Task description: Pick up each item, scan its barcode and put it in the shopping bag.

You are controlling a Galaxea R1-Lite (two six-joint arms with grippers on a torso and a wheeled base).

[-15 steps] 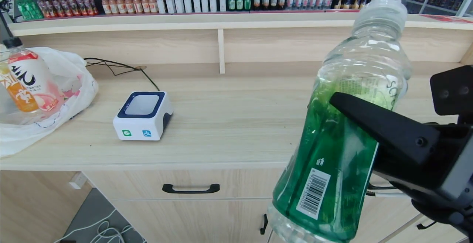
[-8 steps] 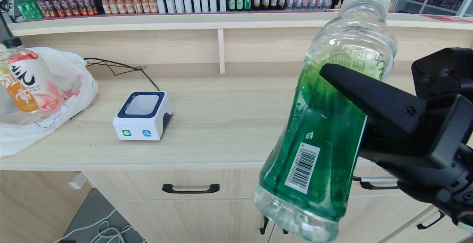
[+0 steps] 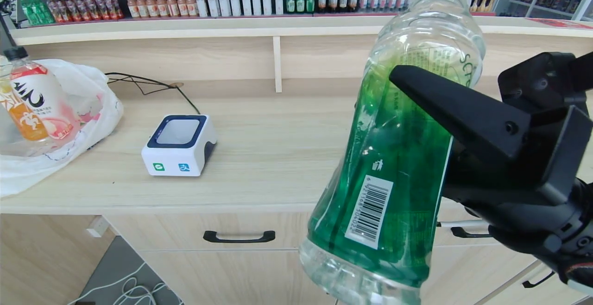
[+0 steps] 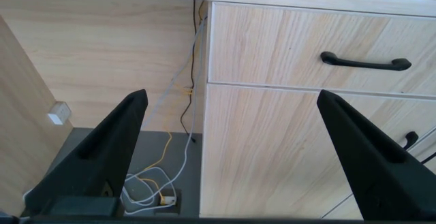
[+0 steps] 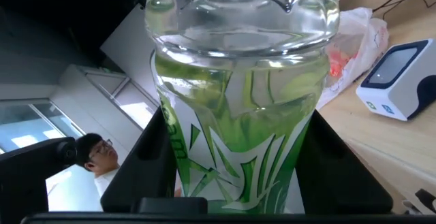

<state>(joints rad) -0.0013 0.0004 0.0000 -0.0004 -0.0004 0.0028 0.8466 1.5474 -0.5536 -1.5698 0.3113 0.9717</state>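
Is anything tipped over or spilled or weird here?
Nothing is spilled or broken. The green bottle leans over, but only because the right gripper holds it up in the air. Its barcode faces the head camera, not the scanner. The bottles in the shopping bag lean too.

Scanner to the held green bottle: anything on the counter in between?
Nothing. In the head view, the stretch between the scanner and the green bottle is bare counter.

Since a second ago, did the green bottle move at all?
Yes. The green bottle has shifted toward the robot's left, closer to the white scanner, which has stayed put on the counter.
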